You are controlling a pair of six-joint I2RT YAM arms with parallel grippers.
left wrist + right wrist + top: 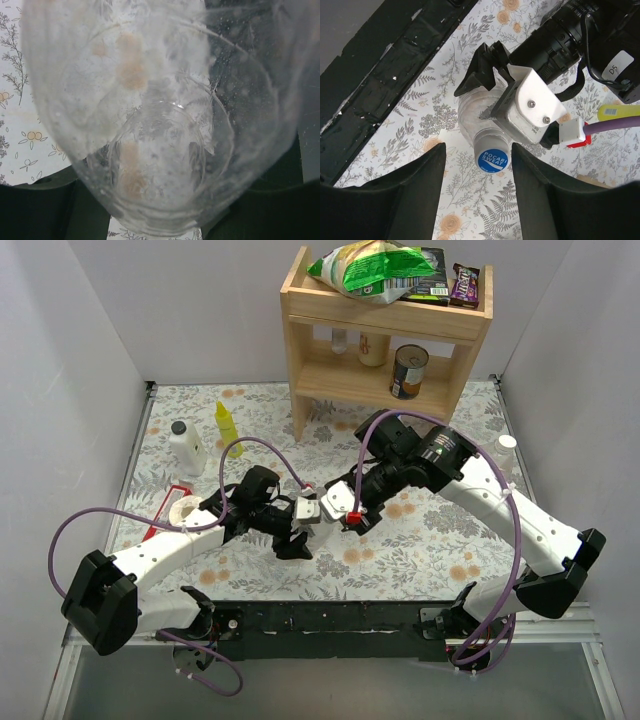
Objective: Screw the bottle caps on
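A clear bottle [479, 116] is tilted above the table, cap end up, with my left gripper [157, 210] shut round its body. The bottle [160, 125] fills the left wrist view, dark fingers [40, 212] showing on both sides of it. A blue cap [492, 159] printed "Pocari Sweat" sits on its neck and faces the right wrist camera. My right gripper [477, 192] is open, its fingers [415, 195] on either side of the cap with a gap on each side, touching nothing. In the top view both grippers, left [293, 538] and right [347, 521], meet at the table's middle.
A white black-capped bottle [186, 447] and a yellow squeeze bottle [228, 428] stand at the back left. The wooden shelf [385, 325] at the back holds a can [409, 371] and snack bags. A white-capped bottle [505, 452] stands at the right. A white ring [184, 508] lies left.
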